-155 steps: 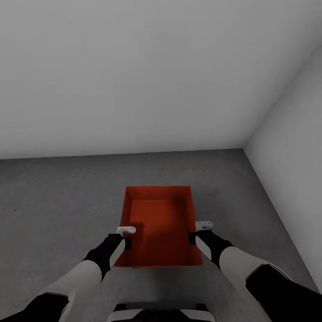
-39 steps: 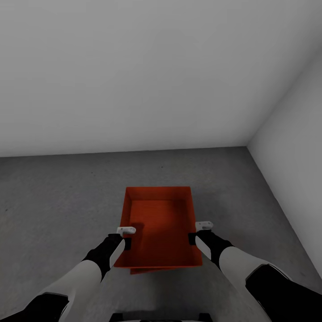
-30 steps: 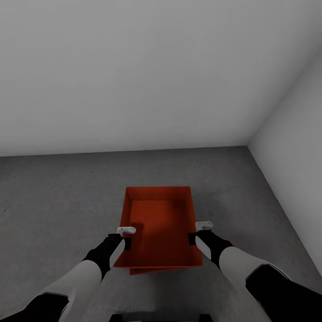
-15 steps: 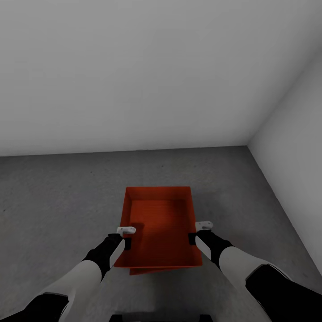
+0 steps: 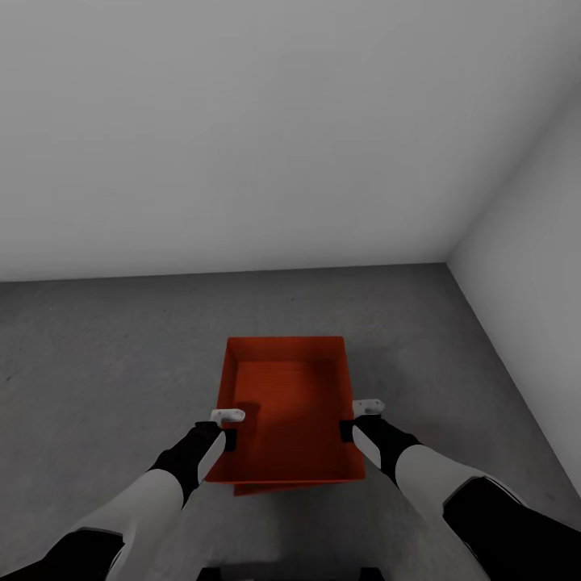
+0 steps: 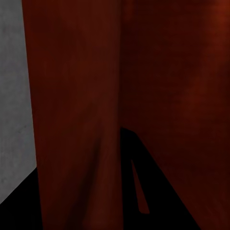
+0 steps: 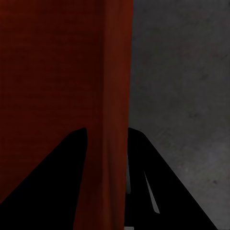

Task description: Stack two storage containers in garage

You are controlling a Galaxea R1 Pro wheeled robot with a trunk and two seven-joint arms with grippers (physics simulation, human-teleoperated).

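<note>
Two storage containers show: one upper container [image 5: 286, 403] with each side wall clamped by one gripper, left gripper [image 5: 227, 422] and right gripper [image 5: 361, 412]. Beneath its near edge a sliver of the lower container [image 5: 270, 487] peeks out on the grey floor [image 5: 105, 355], near the corner of two white walls [image 5: 242, 137].

A bare garage corner — white walls [image 5: 242, 121], grey concrete floor [image 5: 97, 355].

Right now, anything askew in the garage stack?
Slightly. Under the held container, a second container pokes out at the near edge, skewed rather than flush. Left claw and right claw grip the side walls.
</note>
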